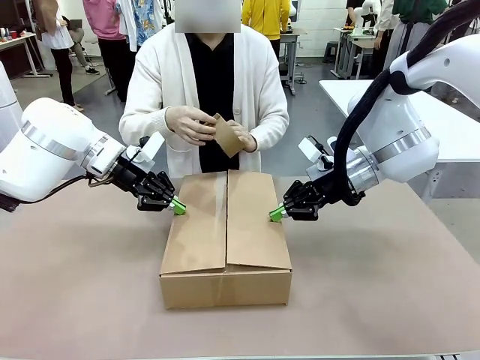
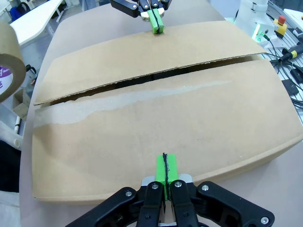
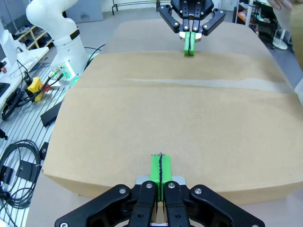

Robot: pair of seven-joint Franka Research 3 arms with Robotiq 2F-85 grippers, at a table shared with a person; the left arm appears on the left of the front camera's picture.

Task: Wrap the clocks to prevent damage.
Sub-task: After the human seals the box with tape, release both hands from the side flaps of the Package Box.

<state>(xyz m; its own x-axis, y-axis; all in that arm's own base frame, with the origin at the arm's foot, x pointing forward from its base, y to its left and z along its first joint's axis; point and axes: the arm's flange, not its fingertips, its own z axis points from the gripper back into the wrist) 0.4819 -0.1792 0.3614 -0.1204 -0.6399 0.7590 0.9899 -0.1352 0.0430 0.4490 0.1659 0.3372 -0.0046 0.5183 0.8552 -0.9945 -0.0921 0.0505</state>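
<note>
A brown cardboard box (image 1: 225,240) stands in the middle of the table with its two top flaps folded down, a narrow seam between them. The clocks are hidden. My left gripper (image 1: 178,208) is shut, its green pads resting on the left flap's edge (image 2: 164,168). My right gripper (image 1: 276,214) is shut too, with its pads pressed on the right flap's edge (image 3: 161,170). Each wrist view shows the box top (image 2: 165,109) (image 3: 175,118) and the other gripper at the far edge. Behind the box, the person's hands hold a brown tape roll (image 1: 225,135).
The brown table top (image 1: 75,300) has free room on both sides of the box. Cables and an arm's base (image 3: 57,28) lie beyond the table edge. A white table (image 1: 450,127) stands at the back right. The tape roll (image 2: 7,61) hangs near the box's far side.
</note>
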